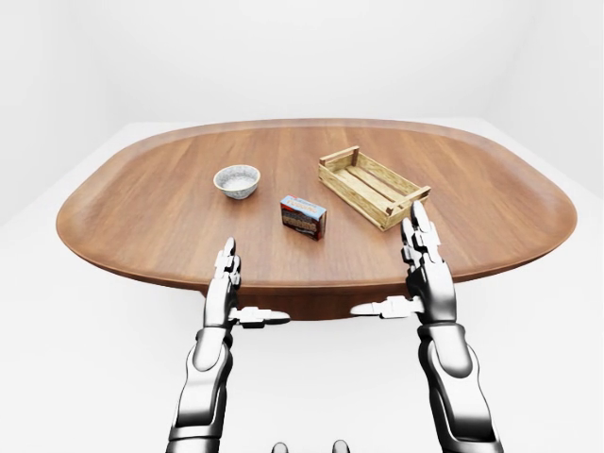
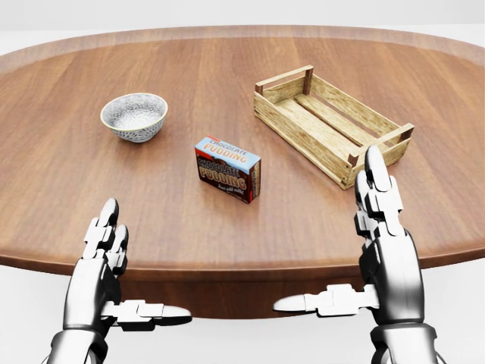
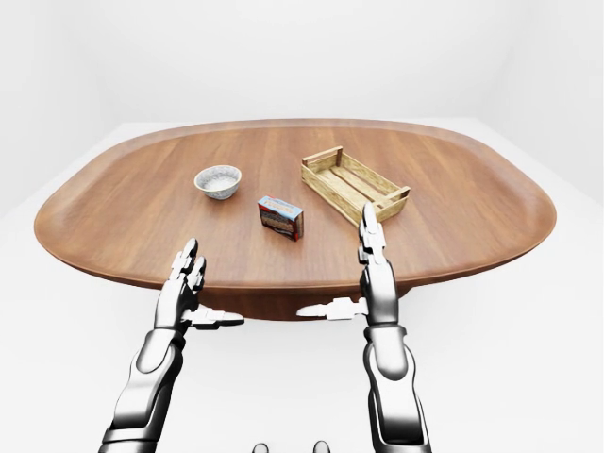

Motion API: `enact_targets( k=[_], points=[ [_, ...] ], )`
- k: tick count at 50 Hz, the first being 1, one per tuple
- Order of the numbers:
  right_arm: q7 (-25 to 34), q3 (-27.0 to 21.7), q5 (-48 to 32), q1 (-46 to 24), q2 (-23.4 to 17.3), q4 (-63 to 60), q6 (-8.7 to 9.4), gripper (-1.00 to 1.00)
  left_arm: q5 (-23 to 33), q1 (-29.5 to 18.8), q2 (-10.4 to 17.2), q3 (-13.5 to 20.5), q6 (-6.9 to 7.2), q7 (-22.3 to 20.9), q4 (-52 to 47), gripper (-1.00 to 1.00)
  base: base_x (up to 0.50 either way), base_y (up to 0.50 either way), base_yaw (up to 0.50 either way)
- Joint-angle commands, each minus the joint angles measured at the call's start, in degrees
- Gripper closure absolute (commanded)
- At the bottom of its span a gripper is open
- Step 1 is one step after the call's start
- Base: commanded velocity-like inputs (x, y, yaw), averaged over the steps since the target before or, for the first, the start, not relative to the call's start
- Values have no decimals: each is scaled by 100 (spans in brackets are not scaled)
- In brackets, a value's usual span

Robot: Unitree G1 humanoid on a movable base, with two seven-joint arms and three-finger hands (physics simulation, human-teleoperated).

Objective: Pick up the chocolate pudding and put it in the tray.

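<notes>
The chocolate pudding box, blue and brown, stands on the wooden table near the middle of the head view. The wooden slatted tray lies to its upper right, empty. My left hand is open at the lower left over the table's near edge, well short of the box. My right hand is open at the lower right, its fingertips just below the tray's near corner. Neither hand touches the box.
A small patterned bowl sits on the table to the upper left of the pudding box. The oval table has a thick side below its near edge. White floor surrounds it.
</notes>
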Motion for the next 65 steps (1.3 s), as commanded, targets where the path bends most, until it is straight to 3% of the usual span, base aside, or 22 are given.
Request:
enact_targets(
  k=[1, 20, 65],
  points=[
    [17, -15, 52, -23, -6, 107, 0, -100, -3, -5, -3, -1, 23, -4, -11, -100, 0, 0, 0],
    [-7, -6, 64, 3, 0, 450, 0, -100, -3, -11, 0, 2, -1, -12, 26, -100, 3, 0, 0],
    [3, 3, 82, 39, 1, 529, 0, -100, 9, -13, -2, -4, 8, -8, 24, -100, 26, 0, 0]
  ],
)
